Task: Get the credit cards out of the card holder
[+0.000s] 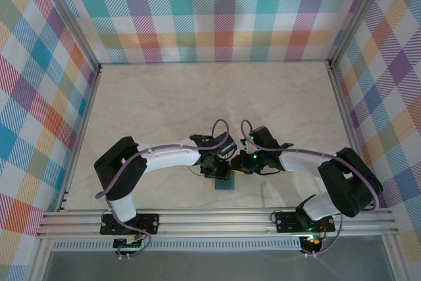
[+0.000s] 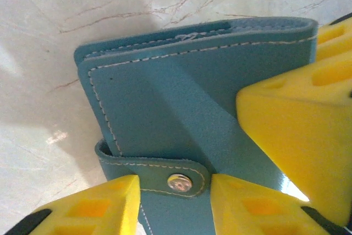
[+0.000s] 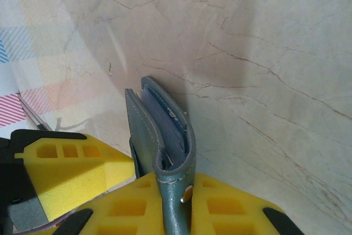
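- right pincer (image 3: 176, 184) is pinching the card holder (image 3: 159, 136) edge-on, holder poking out past its tips, snap tab (image 2: 157, 169) looks done up
- left pincer (image 2: 175, 185) straddles that tab, close on both sides, cant tell if it's actually biting
- risk imo: yank the tab w/ a weak hold on the other side, and the holder twists or slips out onto the bench (image 2: 44, 26)
- or left pincer slides off the tab, snap doesn't pop, cards prob locked inside
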Action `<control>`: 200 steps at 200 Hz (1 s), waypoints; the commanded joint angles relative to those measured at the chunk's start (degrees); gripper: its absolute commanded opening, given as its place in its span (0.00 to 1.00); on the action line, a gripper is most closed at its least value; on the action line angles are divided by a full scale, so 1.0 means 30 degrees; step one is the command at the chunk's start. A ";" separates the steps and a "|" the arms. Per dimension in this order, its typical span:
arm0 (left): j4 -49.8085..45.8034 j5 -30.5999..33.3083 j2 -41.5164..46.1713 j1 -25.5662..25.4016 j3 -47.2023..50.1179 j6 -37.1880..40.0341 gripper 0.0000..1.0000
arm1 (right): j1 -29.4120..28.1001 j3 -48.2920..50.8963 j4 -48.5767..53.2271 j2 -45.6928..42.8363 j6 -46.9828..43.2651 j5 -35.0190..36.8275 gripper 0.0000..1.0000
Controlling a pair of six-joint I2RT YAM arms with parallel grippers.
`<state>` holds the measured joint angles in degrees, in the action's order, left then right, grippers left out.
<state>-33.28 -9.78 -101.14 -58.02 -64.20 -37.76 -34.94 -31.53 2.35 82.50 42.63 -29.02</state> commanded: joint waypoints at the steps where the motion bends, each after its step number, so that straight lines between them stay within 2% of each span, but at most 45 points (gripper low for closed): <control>1: 0.0018 0.0297 -0.0594 -0.0219 0.0484 0.0045 0.34 | -0.0159 -0.0261 0.0629 -0.0282 -0.0383 0.0414 0.17; 39: -0.0180 0.0769 -0.0108 -0.0203 0.0513 0.0137 0.19 | -0.0187 -0.0169 0.0739 -0.0356 -0.0324 0.0601 0.16; 102: -0.0568 0.1182 0.1477 0.0113 0.1044 0.0256 0.10 | -0.0215 -0.0628 0.1754 0.0031 -0.0845 0.1073 0.16; 200: 0.0514 -0.0895 0.4620 0.2842 0.4090 0.0542 0.05 | -0.0248 -0.1322 0.2337 0.0841 -0.1197 0.1557 0.14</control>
<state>-31.31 -10.74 -90.11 -51.81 -54.39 -37.56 -35.70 -34.22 6.15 83.07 41.06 -27.03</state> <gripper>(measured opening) 0.061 0.144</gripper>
